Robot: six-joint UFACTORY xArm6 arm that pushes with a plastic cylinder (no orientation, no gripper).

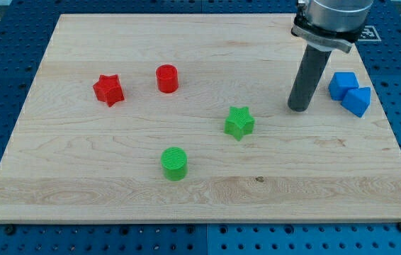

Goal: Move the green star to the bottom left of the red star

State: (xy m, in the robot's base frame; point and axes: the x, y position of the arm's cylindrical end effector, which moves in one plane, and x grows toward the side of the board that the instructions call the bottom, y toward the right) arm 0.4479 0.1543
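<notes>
The green star (pixel 239 122) lies on the wooden board (pixel 101 184) a little right of its middle. The red star (pixel 108 90) lies far to the view's left and slightly higher. My tip (pixel 299 108) rests on the board to the view's right of the green star and slightly above it, with a clear gap between them. It touches no block.
A red cylinder (pixel 166 78) stands right of the red star. A green cylinder (pixel 174 163) stands below and left of the green star. Two blue blocks lie near the board's right edge, right of my tip.
</notes>
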